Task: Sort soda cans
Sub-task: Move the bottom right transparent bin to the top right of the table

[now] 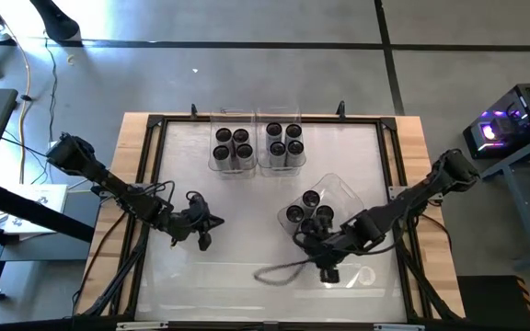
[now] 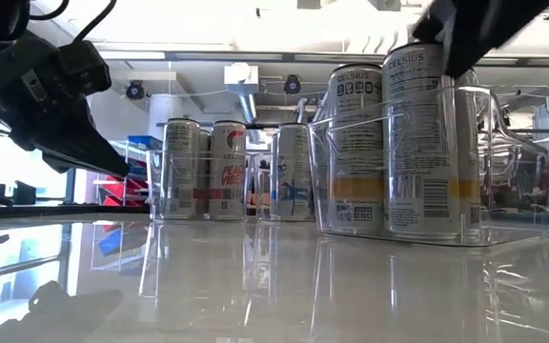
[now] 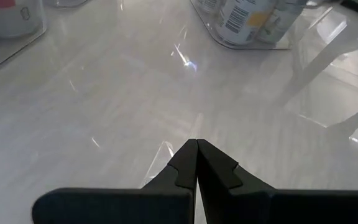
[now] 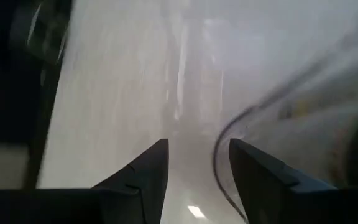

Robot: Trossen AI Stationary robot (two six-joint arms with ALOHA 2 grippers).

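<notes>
The soda cans stand upright in three clear trays. Two trays (image 1: 233, 147) (image 1: 283, 142) sit side by side at the far edge, each with several cans. A third tray (image 1: 339, 193) stands askew right of centre, and four can tops (image 1: 309, 208) show in it; in the low view its cans (image 2: 417, 133) are nearest. My right gripper (image 1: 302, 237) (image 4: 197, 168) is open at this tray's near-left corner, whose rounded rim (image 4: 219, 149) shows between the fingers. My left gripper (image 1: 217, 221) (image 3: 196, 149) is shut and hovers over bare table left of centre. My right gripper slants down from the table's right, with its fingers on either side of the askew tray's corner rim (image 4: 218, 158). The view is blurred, so I cannot tell whether a finger touches the rim.
A raised dark frame (image 1: 155, 124) borders the glossy white tabletop (image 1: 247, 202). Bare surface lies between the two arms and along the near edge. Cables run by both arms. A wooden border (image 1: 132, 138) lies outside the frame.
</notes>
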